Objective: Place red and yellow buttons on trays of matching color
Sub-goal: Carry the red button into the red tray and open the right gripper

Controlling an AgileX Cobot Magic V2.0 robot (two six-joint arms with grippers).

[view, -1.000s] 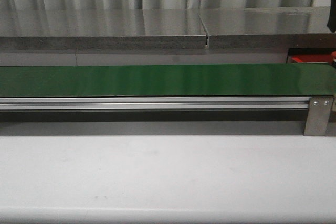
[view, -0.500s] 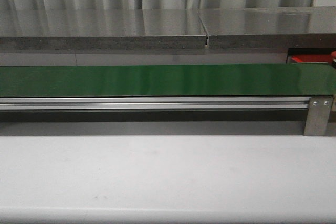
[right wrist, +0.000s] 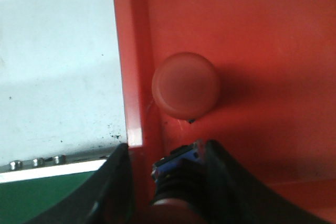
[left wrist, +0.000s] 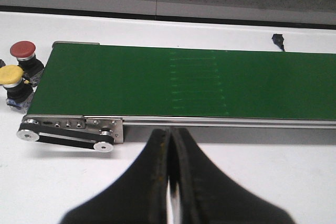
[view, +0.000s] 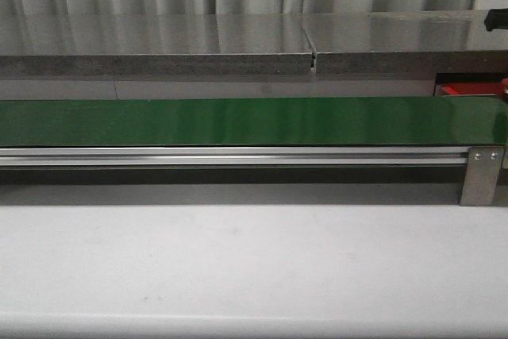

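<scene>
The right gripper [right wrist: 163, 174] clamps a red button [right wrist: 176, 182], largely hidden between its fingers, over the red tray [right wrist: 262, 24], beside a second red button [right wrist: 185, 85] standing cap-up near the tray's rim. The left gripper [left wrist: 170, 161], fingers closed on nothing, hangs before the bare green conveyor belt [left wrist: 184, 85]; a spare red button [left wrist: 22, 50] and yellow button [left wrist: 10, 75] stand upright off its end.

Red and yellow buttons, and the red tray

A red-capped button [left wrist: 23, 49] and a yellow-capped button [left wrist: 11, 75] stand upright on dark bases just off the end of the green conveyor belt [left wrist: 184, 85], touching each other. Another red button [right wrist: 185, 85] sits cap-up inside the red tray [right wrist: 262, 35], close to its wall; a further red button [right wrist: 176, 182], with a blue and black body, is held in the right gripper just beside it.
</scene>
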